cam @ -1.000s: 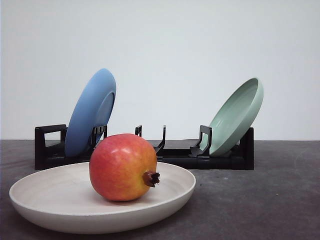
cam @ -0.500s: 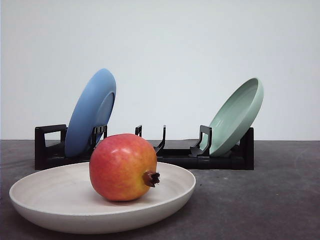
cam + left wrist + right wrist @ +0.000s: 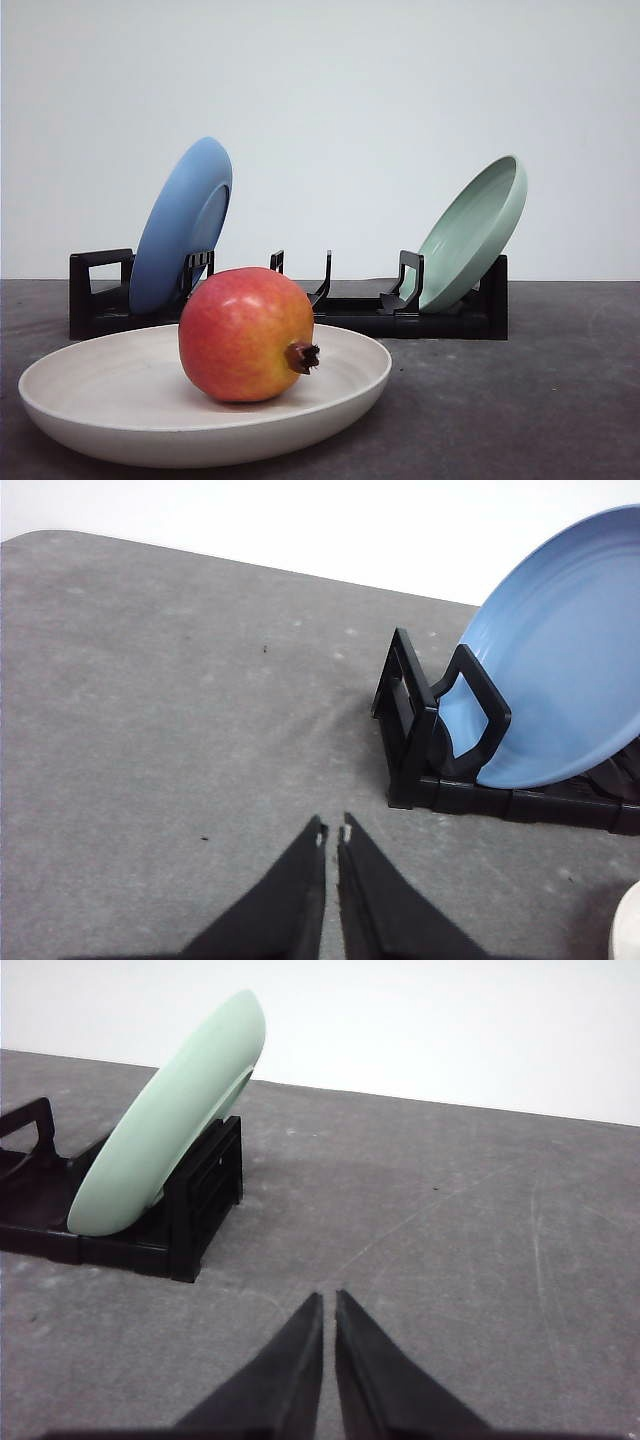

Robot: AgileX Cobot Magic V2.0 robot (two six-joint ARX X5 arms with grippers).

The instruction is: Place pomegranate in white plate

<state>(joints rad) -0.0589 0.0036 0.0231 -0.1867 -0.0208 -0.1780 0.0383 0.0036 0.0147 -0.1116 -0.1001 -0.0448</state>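
Pomegranate [image 3: 246, 334] rests in white plate [image 3: 110, 425] | left pincer [image 3: 332, 833], right pincer [image 3: 329, 1300] pressed together, apart from it

glossy pomegranate [image 3: 245, 333], matte white plate [image 3: 120, 420]

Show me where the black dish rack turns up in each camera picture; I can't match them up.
Front view: the black rack runs across the middle, behind the white plate holding the pomegranate.
Left wrist view: its blue plate end, beyond the left gripper.
Right wrist view: its green plate end, beyond the right gripper.
Shared landmark: the grey table under it all.
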